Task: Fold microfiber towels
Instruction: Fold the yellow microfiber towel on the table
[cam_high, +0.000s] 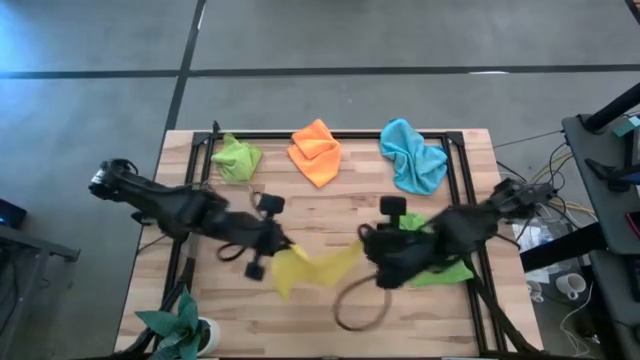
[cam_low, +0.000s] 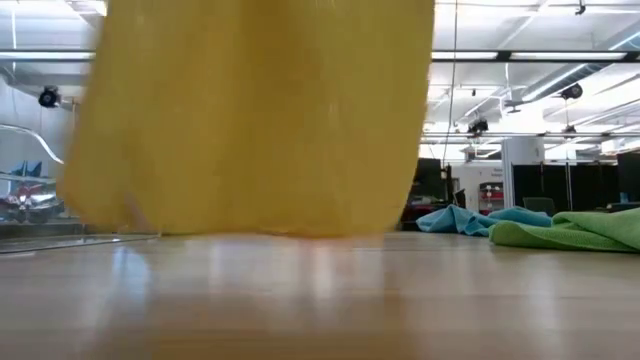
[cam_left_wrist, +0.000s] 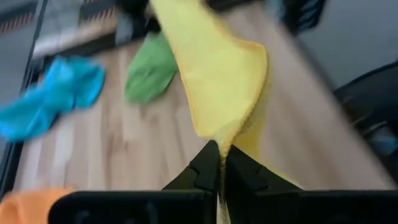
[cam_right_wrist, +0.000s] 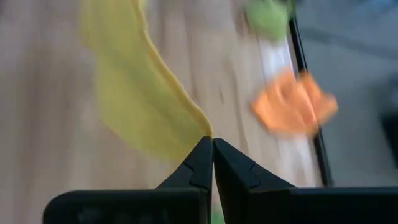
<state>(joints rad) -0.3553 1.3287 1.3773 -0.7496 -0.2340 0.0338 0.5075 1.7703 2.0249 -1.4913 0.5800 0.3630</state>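
Wooden tabletop (cam_high: 330, 215) with a black frame along the far and side edges. Far strip is taken: lime green towel (cam_high: 236, 158) far left, orange towel (cam_high: 316, 151) far middle, light blue towel (cam_high: 413, 156) far right, all crumpled and apart from each other. Darker green towel (cam_high: 445, 270) lies near the right edge, partly under the right arm. A potted plant (cam_high: 180, 325) sits at the near left corner. Bare wood is open in the middle band and along the near edge.

Yellow towel (cam_high: 310, 268) is stretched between the two pincers at near centre, lifted and hanging; in the low view its bottom edge is just above the tabletop.

Left pincer (cam_left_wrist: 221, 163) reaches in from the left, arm raised and angled toward centre, fingers pressed together pinching one yellow towel corner. Right pincer (cam_right_wrist: 212, 150) reaches in from the right, arm bent over the darker green towel, fingers pressed together on the yellow towel's opposite edge.
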